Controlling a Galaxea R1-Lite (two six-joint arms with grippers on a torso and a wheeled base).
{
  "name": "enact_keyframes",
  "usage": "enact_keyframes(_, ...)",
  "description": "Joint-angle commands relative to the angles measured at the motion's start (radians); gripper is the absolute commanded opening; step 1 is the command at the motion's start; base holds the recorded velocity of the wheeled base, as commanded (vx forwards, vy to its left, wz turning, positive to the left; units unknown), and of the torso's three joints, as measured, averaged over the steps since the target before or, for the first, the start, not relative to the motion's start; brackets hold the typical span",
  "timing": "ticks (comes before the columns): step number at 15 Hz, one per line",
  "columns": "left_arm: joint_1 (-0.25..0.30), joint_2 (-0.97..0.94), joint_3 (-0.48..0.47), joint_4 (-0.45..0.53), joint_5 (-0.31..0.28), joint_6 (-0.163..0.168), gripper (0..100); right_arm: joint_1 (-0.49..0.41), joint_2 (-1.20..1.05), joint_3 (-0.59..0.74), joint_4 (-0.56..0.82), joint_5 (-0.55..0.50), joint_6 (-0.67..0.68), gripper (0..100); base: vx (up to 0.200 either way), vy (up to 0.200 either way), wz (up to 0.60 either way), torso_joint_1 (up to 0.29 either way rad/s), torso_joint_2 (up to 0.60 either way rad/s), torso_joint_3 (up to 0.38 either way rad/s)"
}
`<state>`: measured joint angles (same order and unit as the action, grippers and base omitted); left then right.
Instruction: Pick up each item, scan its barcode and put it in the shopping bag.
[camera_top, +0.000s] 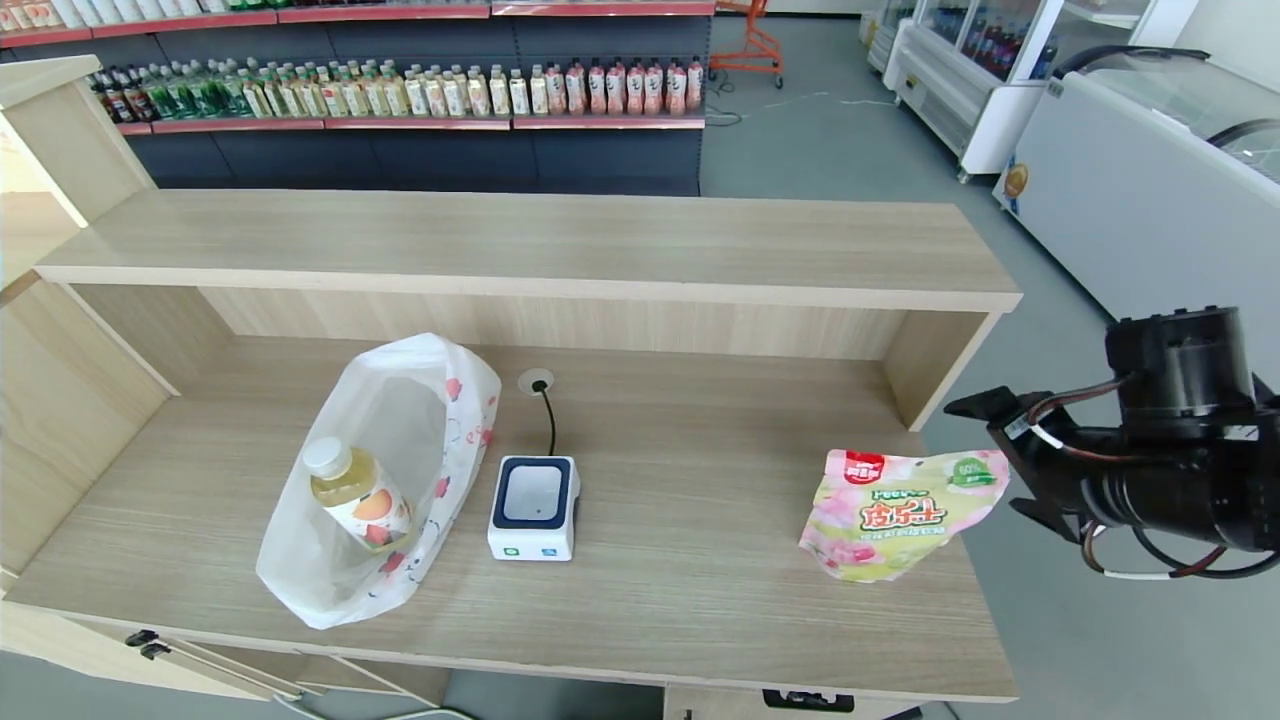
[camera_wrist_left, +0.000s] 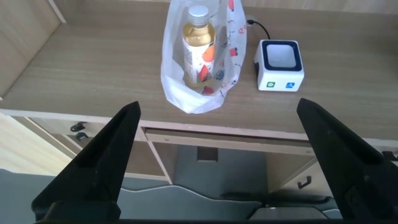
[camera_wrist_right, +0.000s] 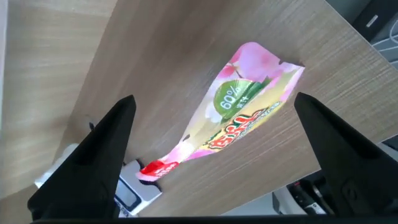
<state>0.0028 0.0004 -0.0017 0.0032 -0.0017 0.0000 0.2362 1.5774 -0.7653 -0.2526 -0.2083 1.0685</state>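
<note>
Everything's lit bright and evenly from overhead, no harsh spots. Only soft shadows are thrown: a faint band of shade under the upper shelf (camera_top: 520, 240), and a darker patch below the counter edge in the left wrist view. A pale sheen is picked up on the scanner (camera_top: 535, 505) glass and the freezer lids (camera_top: 1190, 95). Straight edges are bowed near the head view's borders.

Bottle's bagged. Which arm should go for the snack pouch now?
Right. The right gripper hangs open close by the snack pouch at the counter's right end. The left gripper, also open, sits off the near edge, facing the bag.
</note>
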Motion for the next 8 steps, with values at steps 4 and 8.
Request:
enact_keyframes(4, 0.0, 0.0, 0.0, 0.0, 0.0, 0.0, 100, 0.037, 0.277, -0.052, -0.008, 0.006, 0.005, 100, 0.0, 0.0, 0.0, 0.0, 0.0, 0.0)
enact_keyframes(8, 0.0, 0.0, 0.0, 0.0, 0.0, 0.0, 100, 0.1, 0.44, -0.109, -0.011, -0.011, -0.042, 100, 0.0, 0.0, 0.0, 0.0, 0.0, 0.0)
